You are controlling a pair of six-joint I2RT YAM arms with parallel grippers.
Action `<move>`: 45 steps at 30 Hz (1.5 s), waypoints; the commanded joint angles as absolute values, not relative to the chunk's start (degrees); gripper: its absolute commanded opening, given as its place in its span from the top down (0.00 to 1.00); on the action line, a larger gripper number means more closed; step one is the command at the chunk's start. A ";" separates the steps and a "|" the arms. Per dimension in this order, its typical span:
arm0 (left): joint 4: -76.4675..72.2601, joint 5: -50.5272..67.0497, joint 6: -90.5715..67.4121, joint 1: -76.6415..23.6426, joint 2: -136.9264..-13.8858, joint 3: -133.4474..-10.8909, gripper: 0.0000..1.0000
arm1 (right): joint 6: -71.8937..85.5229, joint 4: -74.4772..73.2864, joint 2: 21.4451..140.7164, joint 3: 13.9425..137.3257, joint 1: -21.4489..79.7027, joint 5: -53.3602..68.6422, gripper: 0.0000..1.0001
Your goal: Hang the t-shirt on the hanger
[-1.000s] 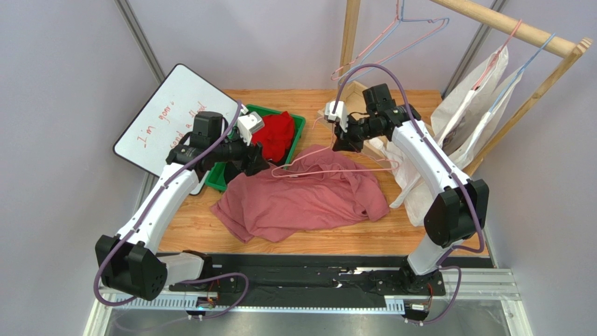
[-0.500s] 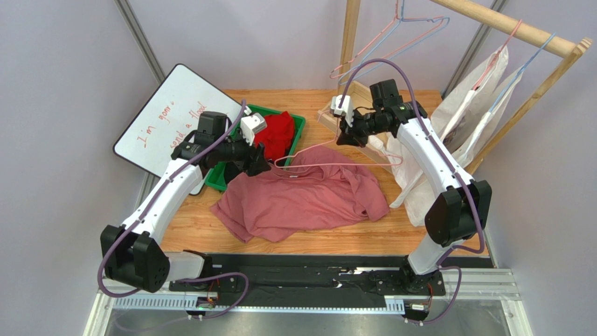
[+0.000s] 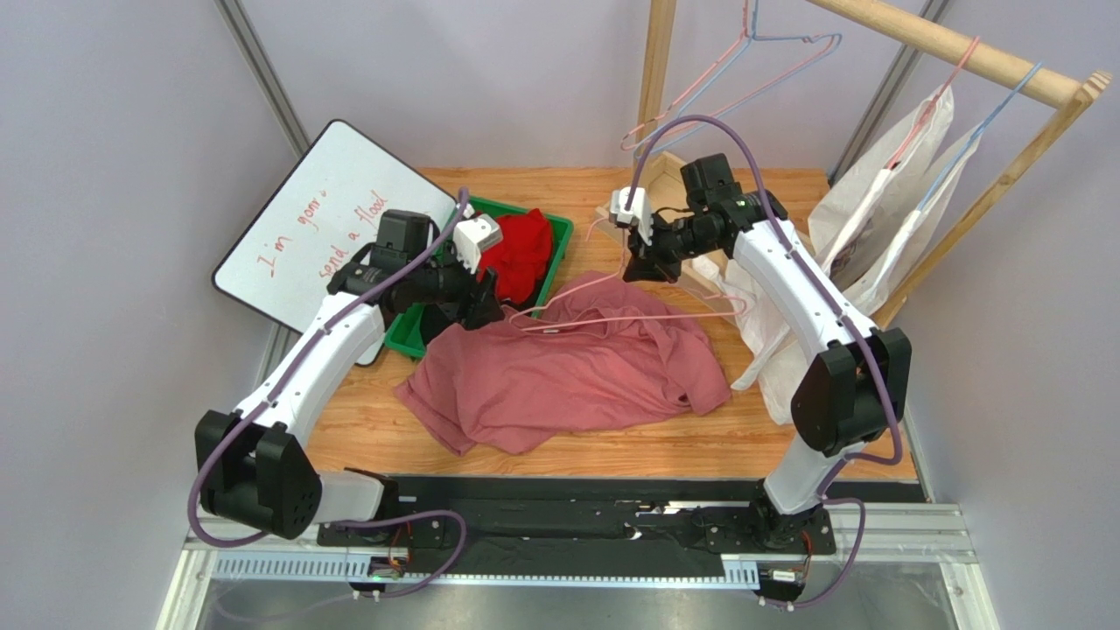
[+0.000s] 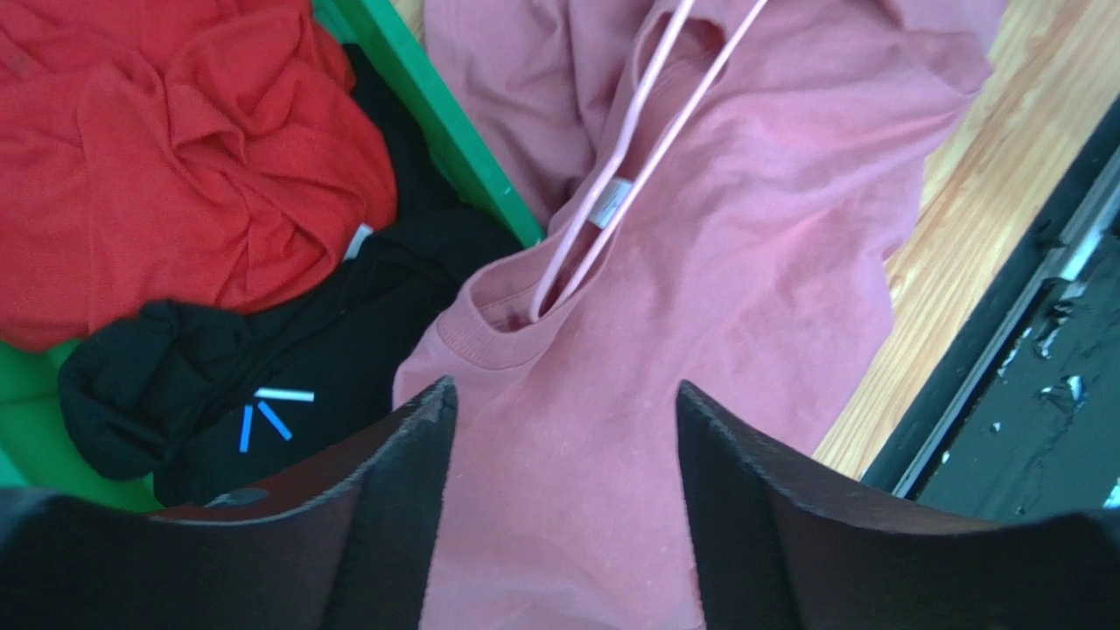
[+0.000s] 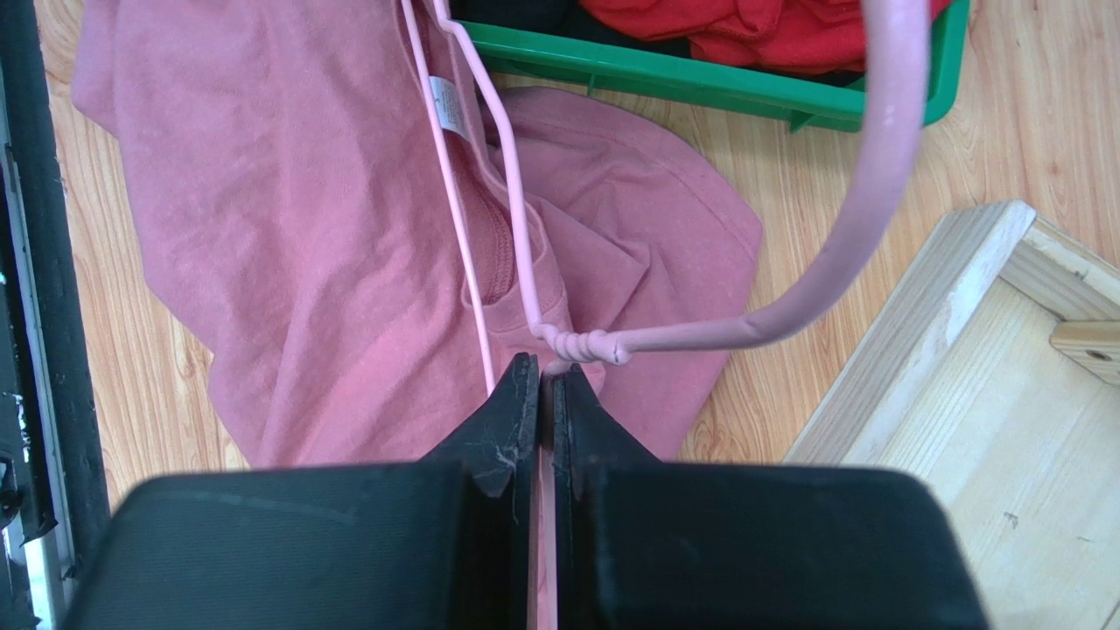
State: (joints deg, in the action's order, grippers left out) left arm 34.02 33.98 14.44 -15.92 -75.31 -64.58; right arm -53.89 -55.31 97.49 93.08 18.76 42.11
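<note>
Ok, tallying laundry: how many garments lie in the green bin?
2: the red garment fills one end; the black garment lies beside it, nearer the t-shirt. Others may hide underneath.

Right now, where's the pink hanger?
Top view, mid-table, just right of the green bin: the right gripper pinches the hanger at its twisted neck, and its far corner is tucked into the collar of the t-shirt.
</note>
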 commanded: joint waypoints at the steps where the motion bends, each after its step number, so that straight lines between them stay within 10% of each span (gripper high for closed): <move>1: 35.42 30.68 16.78 -15.73 -77.51 -66.62 0.36 | -54.23 -51.60 99.40 94.57 19.60 43.33 1.00; 37: 37.97 35.42 50.27 -15.20 -92.10 -66.27 0.36 | -46.76 -47.20 106.26 95.89 21.97 49.39 1.00; 45: 37.35 40.34 47.99 -16.61 -94.04 -69.08 0.57 | -41.58 -44.22 108.72 97.82 22.50 52.47 1.00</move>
